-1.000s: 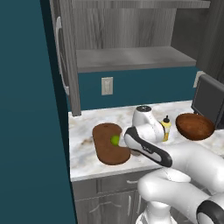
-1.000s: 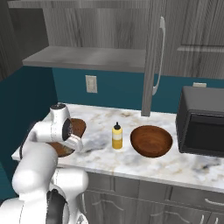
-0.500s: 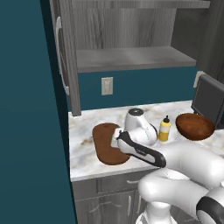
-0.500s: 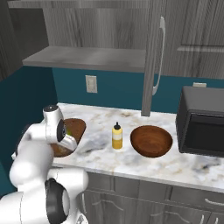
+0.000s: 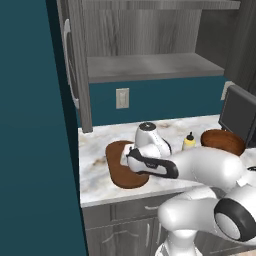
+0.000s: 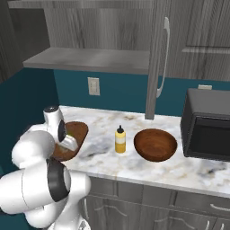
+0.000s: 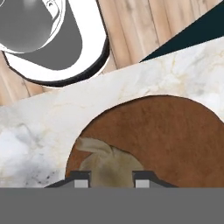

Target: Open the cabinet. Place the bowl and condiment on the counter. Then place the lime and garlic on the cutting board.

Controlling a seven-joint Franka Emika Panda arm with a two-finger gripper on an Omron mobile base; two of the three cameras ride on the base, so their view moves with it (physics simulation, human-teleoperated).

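Kitchen scene during the final placement step. The cabinet point(image 5: 145, 45) stood open above the counter point(image 6: 179, 168), on which the bowl point(image 6: 155, 144) and the condiment point(image 6: 120, 140) already rested, just beside one another and near a dark microwave point(image 6: 209, 130). The arm reached low over the cutting board point(image 7: 166, 135), which lay flat on the counter toward the wall-side end. In the hand view, the garlic point(image 7: 109, 168) sat between the two tips of the end effector point(image 7: 111, 180), directly above the board's brown surface; the jaws stood narrow, close against the bulb on either side, so the garlic appeared to be grasped, although whether it already rested on the board could not be told. The lime could not be made out here. Judged from this arrangement, the step in hand was the setting-down of the garlic. To do it well, the bulb should be lowered until it meets the wood well inside the board's rim, the jaws parted only then, and the hand lifted straight up so that the round bulb is not nudged into rolling off onto the marble.
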